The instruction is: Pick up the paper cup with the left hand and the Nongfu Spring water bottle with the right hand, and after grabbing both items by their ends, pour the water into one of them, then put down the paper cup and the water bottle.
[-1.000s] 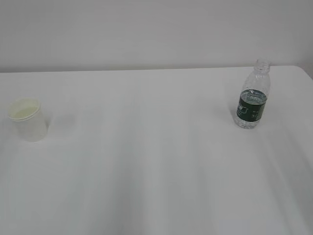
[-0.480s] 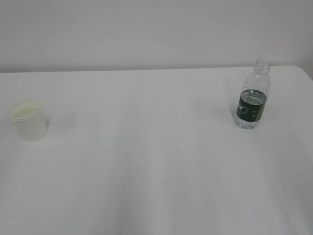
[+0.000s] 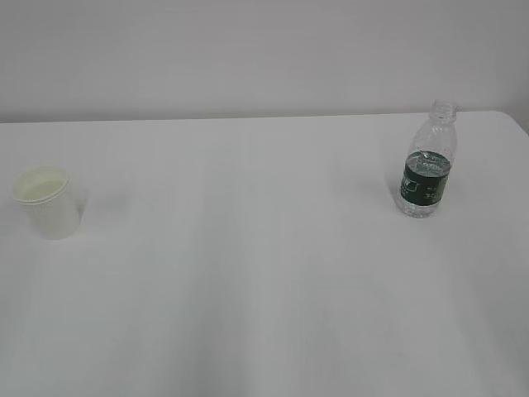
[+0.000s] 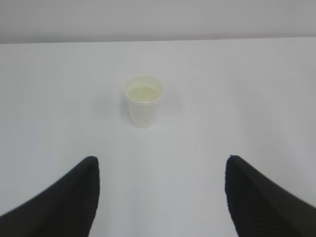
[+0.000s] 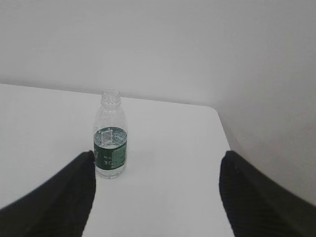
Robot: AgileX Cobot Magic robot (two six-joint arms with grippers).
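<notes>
The paper cup (image 3: 48, 202) stands upright at the table's left side, white with a cream inside. In the left wrist view the paper cup (image 4: 143, 100) sits well ahead of my left gripper (image 4: 162, 163), which is open and empty. The Nongfu Spring water bottle (image 3: 428, 160) stands upright at the right, uncapped, with water up to its green label. In the right wrist view the bottle (image 5: 110, 134) is ahead and to the left of my right gripper (image 5: 157, 157), open and empty, just beyond its left finger (image 5: 74, 192). Neither arm shows in the exterior view.
The white table (image 3: 248, 281) meets a pale wall at the back. Its right edge and rounded back corner (image 5: 217, 114) lie close to the bottle's right.
</notes>
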